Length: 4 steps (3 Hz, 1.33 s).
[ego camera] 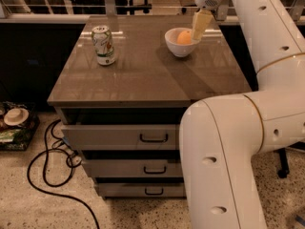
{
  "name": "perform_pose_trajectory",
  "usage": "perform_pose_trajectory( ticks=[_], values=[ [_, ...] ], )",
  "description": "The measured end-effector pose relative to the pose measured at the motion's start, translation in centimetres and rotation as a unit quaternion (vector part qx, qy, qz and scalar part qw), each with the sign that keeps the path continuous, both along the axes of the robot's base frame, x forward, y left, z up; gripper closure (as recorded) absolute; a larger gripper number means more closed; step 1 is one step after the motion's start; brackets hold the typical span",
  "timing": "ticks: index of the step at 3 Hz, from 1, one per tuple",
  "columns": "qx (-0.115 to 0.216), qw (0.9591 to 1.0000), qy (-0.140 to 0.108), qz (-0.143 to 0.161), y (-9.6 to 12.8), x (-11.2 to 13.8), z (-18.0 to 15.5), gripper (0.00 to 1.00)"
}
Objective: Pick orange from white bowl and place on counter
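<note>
Camera view looks down on a grey-brown counter that fills the middle of the frame. A white bowl sits on it in the upper right part, close to the back edge. Inside the bowl lies the orange, and nothing else is in there with it. The orange is small, round and smooth, with a dull skin, and its top shows just above the bowl's rim. The gripper is pale yellow and comes down from the top of the frame. Its tip is at the right side of the bowl, right next to the orange, and may be touching it. Whether the gripper is wide or narrow cannot be told, and it is not clear that it holds the fruit. A soda can stands upright in the upper left part of the counter, well apart from the bowl. Below the counter are three grey drawers with black handles. The big white arm fills the lower right of the frame and hides the right end of the drawers. A black cable loops on the speckled floor at the lower left.
</note>
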State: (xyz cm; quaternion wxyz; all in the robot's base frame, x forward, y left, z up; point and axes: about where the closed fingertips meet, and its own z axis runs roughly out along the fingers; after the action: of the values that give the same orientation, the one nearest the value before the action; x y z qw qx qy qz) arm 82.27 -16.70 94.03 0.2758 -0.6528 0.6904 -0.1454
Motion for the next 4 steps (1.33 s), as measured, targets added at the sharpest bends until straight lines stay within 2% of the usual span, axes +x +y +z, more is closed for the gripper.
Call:
perform_pose_trajectory(
  ticks=[1,3,4],
  values=[
    [0.000,0.9999,-0.009,-0.010,-0.5,1.0,-0.7,0.00],
    [0.003,0.9996,-0.019,-0.021,-1.3,2.1,-1.6,0.34],
    [0.009,0.9997,-0.013,-0.021,-1.2,2.3,-2.6,0.32]
  ],
)
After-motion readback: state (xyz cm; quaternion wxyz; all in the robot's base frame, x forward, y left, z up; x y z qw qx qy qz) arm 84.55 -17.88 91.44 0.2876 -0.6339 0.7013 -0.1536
